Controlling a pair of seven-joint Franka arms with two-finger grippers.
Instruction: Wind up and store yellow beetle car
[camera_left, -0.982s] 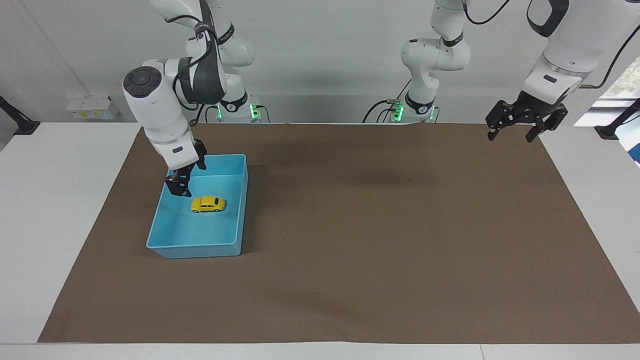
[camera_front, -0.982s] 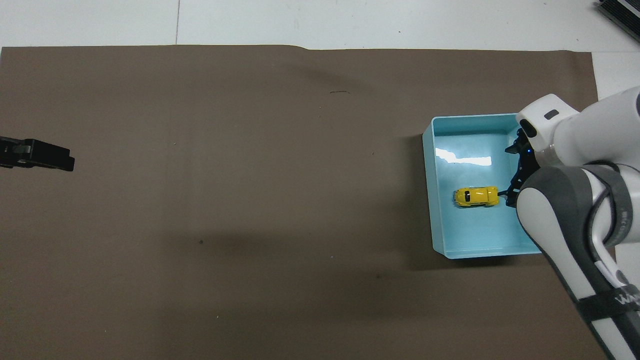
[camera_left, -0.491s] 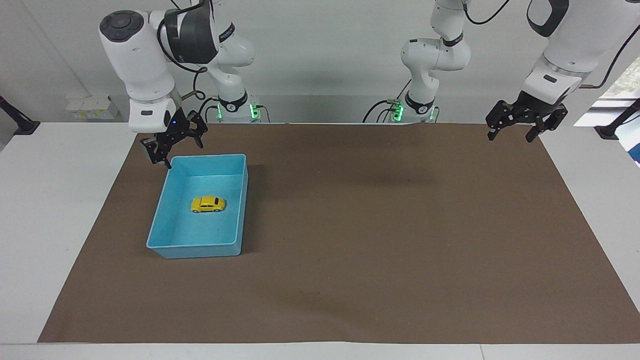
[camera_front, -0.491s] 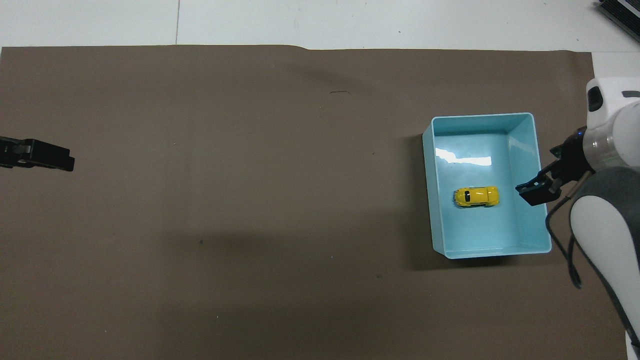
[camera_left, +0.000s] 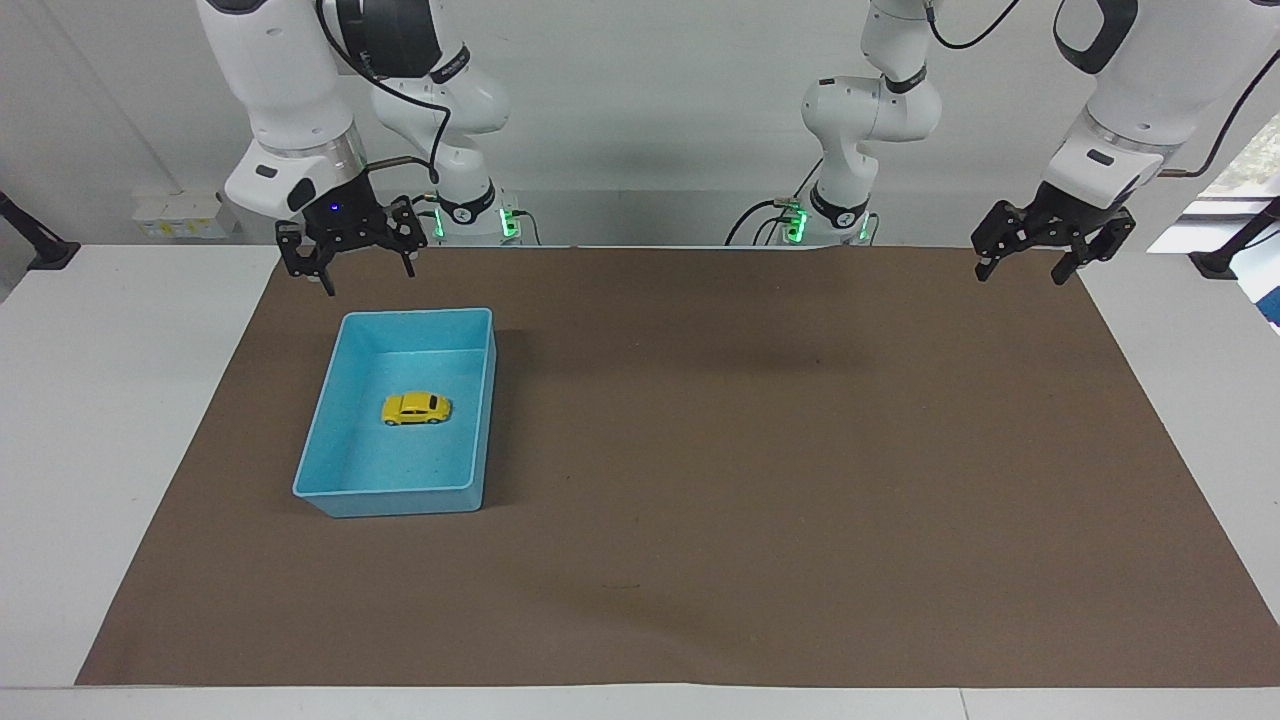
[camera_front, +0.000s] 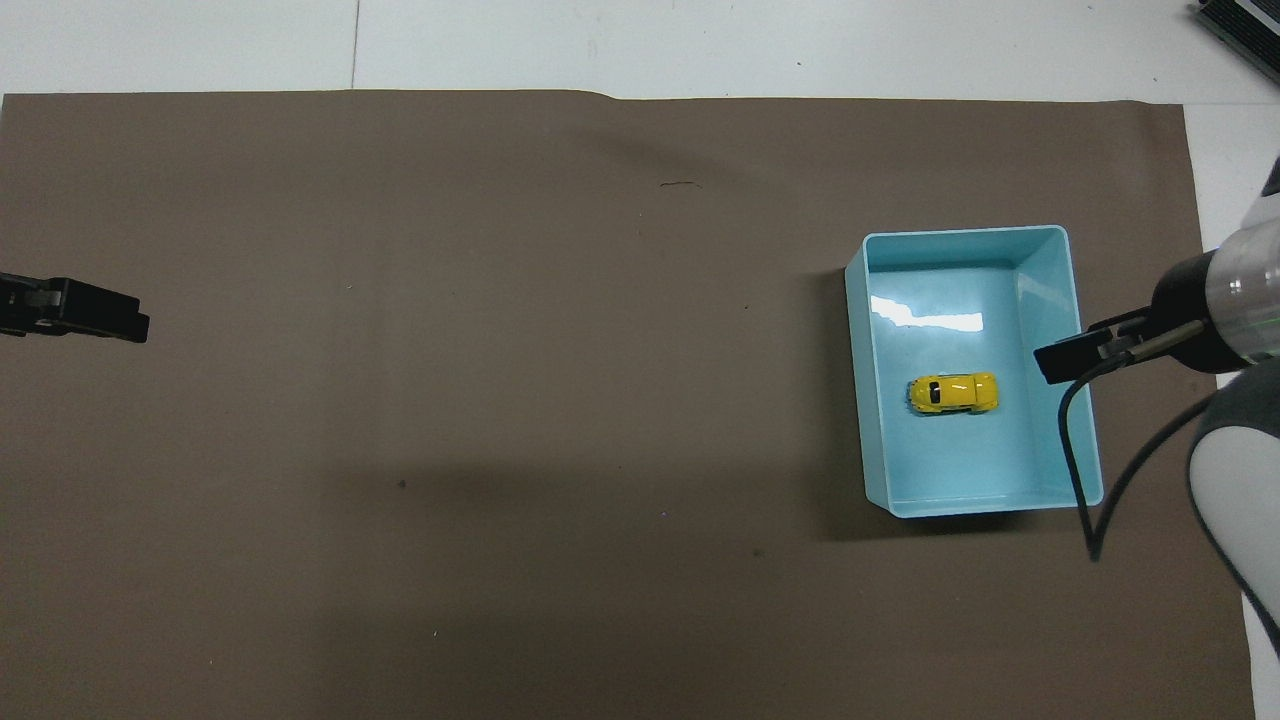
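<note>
Resting in the Blue Bin, the Beetle Car Lies Apart From Both Pincers

The yellow beetle car (camera_left: 416, 408) sits on its wheels on the floor of the blue bin (camera_left: 330, 430), roughly at the middle of it and clear of all four walls. In the overhead view the car (camera_front: 953, 393) lies crosswise in the bin (camera_front: 1050, 300), its length running toward the two ends of the table. The bin stands on the brown mat (camera_left: 760, 450) that covers the white table (camera_left: 110, 400), toward the right arm's end.

The right pincer (camera_left: 348, 268) hangs in the air high above the bin, inside its walls. Its fingers stand wide apart and hold nothing. The car lies lower, almost under this pincer; nothing touches it. From above, one dark finger (camera_front: 1065, 360) of this pincer shows, over the bin's rim toward the right arm's end, beside the car.

The left pincer (camera_left: 1030, 262) waits over the mat toward the left arm's end, well apart from bin and car. Its fingers are spread wide too and empty. From above only its dark tip (camera_front: 95, 312) shows at the picture's edge.
</note>
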